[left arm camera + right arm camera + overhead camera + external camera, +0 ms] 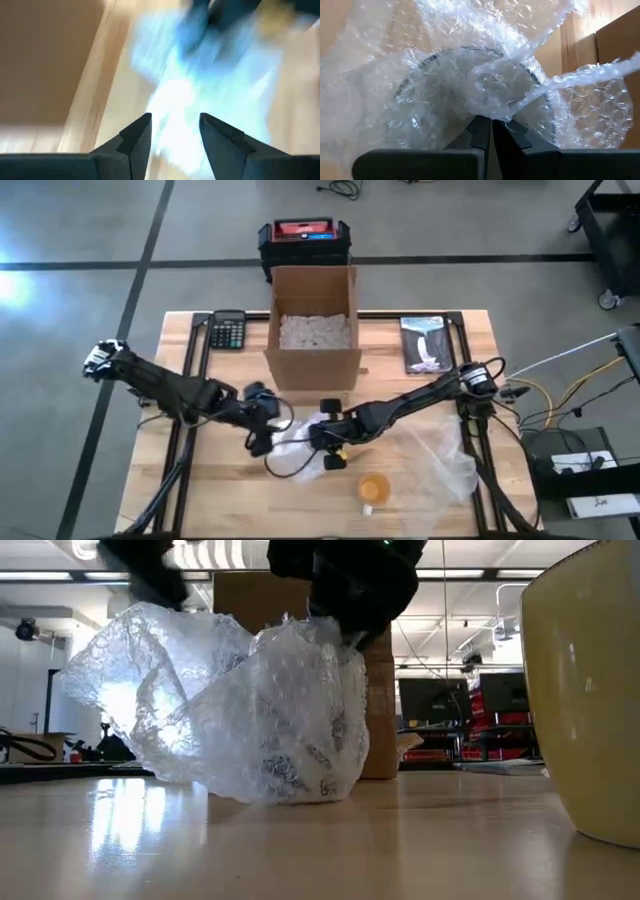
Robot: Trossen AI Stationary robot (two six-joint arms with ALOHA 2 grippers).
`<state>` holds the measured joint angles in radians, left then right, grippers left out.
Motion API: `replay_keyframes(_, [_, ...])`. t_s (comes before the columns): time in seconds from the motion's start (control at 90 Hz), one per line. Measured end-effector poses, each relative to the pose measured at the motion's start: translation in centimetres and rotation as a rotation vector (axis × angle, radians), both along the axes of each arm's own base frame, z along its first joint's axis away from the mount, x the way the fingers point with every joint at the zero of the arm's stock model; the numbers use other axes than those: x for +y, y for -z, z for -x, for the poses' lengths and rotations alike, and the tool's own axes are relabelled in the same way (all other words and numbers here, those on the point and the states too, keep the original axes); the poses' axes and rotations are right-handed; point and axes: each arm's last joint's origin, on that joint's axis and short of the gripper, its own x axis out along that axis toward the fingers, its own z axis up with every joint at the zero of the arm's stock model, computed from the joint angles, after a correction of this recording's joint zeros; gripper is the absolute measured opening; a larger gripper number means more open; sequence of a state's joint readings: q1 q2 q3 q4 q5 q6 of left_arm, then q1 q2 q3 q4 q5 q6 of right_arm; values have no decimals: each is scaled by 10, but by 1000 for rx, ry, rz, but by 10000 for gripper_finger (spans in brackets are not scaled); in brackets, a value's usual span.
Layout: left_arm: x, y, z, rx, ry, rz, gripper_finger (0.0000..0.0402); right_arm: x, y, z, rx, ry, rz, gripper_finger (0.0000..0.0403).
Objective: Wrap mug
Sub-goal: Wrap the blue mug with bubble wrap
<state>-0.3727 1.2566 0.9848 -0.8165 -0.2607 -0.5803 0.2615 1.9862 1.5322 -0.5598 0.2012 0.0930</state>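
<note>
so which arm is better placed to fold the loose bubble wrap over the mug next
Probably the left. The right tool is shut on the bubble wrap covering the mug, pinning it. The left tool is open beside the bundle, so it looks free to take the loose wrap.

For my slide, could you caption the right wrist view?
Right gripper pinching bubble wrap over a round dark object.

Bright overhead strip lights [215,552] in low view; glare through bubble wrap [240,705], sheen on table [130,815]. Left wrist view heavily motion-blurred. Yellow cup [590,690] soft, right edge.
</note>
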Motion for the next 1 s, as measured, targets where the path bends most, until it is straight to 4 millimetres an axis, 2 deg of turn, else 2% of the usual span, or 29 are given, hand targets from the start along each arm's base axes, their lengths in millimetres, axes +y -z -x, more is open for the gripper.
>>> replay_keyframes(0.122, [-5, 36, 10, 45, 0, 5, 107, 0, 0, 0, 0, -7, 3, 7])
replay_keyframes(0.244, [-17, 60, 5, -60, 73, 128, 77, 0, 0, 0, -2, -10, 5, 7])
replay_keyframes(0.311, [-24, 61, -3, -173, 142, 189, 61, 0, 0, 0, -3, -10, 5, 7])
replay_keyframes(0.389, [-29, 48, -13, -349, 215, 219, 44, 0, 0, 0, -5, -11, 4, 7])
replay_keyframes(0.489, [-31, 30, -23, -535, 280, 176, 25, 0, 0, -1, -8, -12, 4, 7])
replay_keyframes(0.567, [-29, 26, -30, -597, 305, 113, 11, 0, 0, -1, -9, -12, 4, 7])
replay_keyframes(0.867, [-16, 69, -69, -527, 215, 56, 4, 0, -1, -1, -10, -12, 3, 7])
replay_keyframes(1.0, [-18, 74, -80, -504, 193, 68, 1, 0, -11, 7, 32, -28, -61, 7])
